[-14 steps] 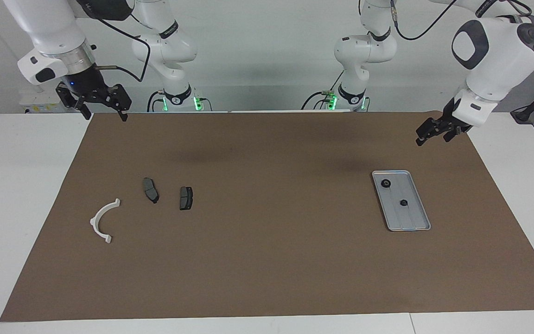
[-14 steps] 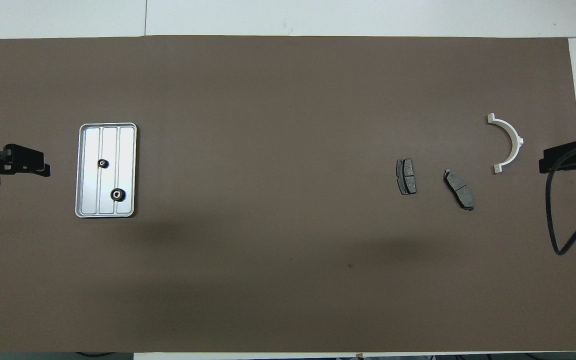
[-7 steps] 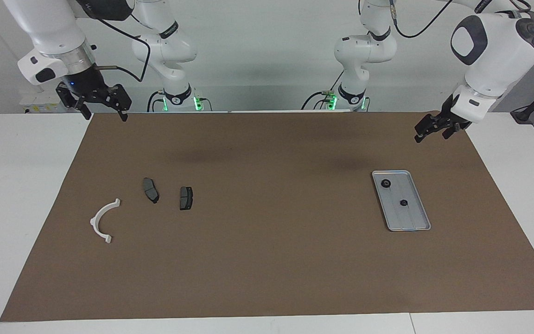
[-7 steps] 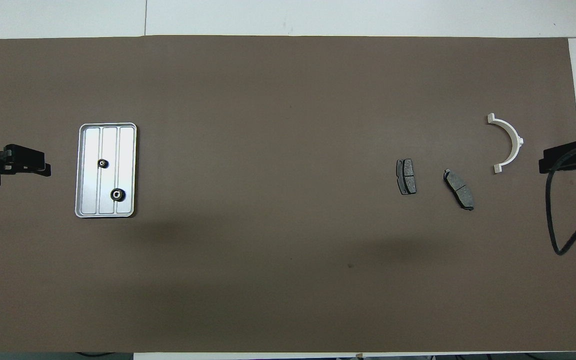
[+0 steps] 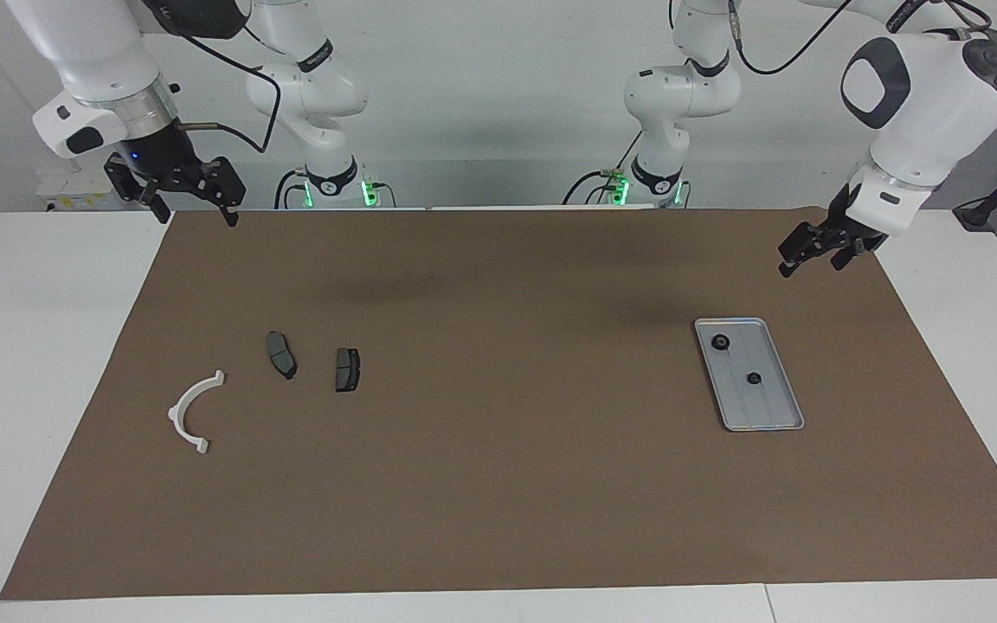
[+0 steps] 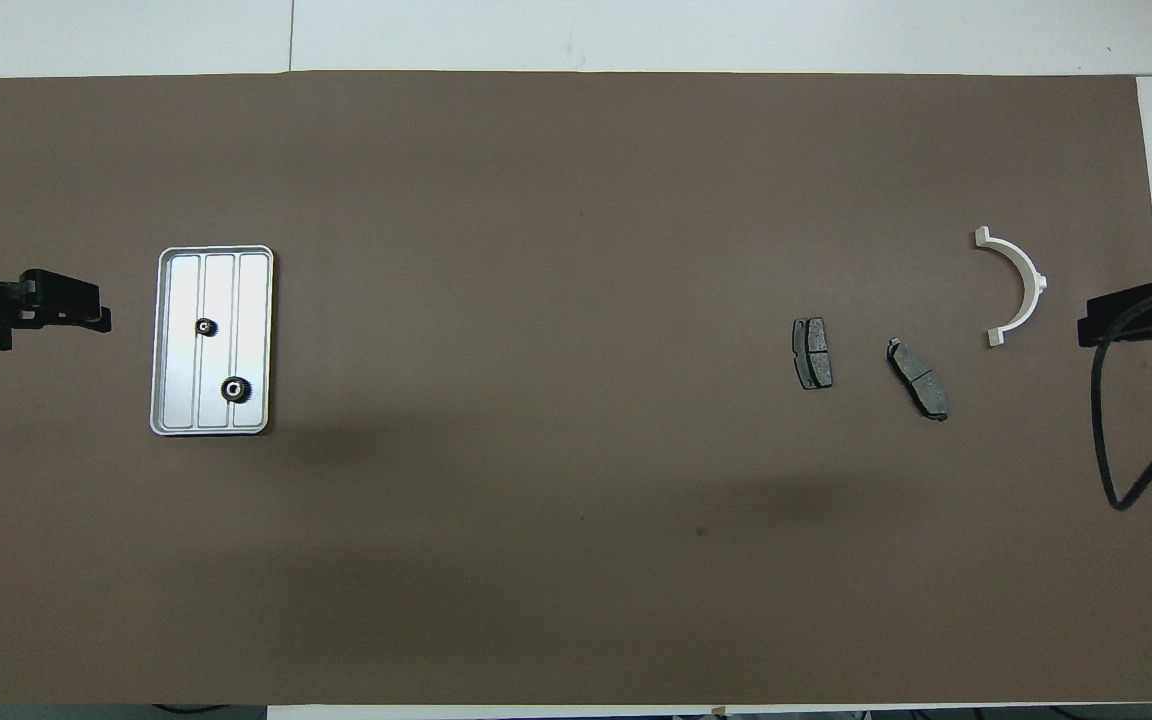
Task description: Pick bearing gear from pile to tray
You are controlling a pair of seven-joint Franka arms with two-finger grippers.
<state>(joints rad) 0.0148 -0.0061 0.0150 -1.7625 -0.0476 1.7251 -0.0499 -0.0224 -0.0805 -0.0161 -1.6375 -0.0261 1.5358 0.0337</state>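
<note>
The silver tray (image 5: pixel 771 407) (image 6: pixel 254 300) lies on the brown mat toward the left arm's end, with two small black bearing gears (image 5: pixel 721 343) (image 5: pixel 753 378) (image 6: pixel 205 326) (image 6: pixel 235 389) in it. The pile is toward the right arm's end: a white half-ring bracket (image 5: pixel 191 415) (image 6: pixel 1021 280) and two dark brake pads (image 5: pixel 281 355) (image 5: pixel 347 369) (image 6: pixel 918 378) (image 6: pixel 813 353). My left gripper (image 5: pixel 810 257) (image 6: pixel 96 318) hangs open and empty over the mat, beside the tray. My right gripper (image 5: pixel 197 216) (image 6: pixel 1086 325) hangs open and empty over the mat's edge, next to the bracket.
The brown mat (image 5: pixel 498 484) covers most of the white table (image 5: pixel 31 389). A black cable (image 6: pixel 1111 470) loops down from the right arm over the mat's edge.
My left gripper has shifted a little over the mat, toward the tray. The right arm, the tray, the gears and the pile have stayed put.
</note>
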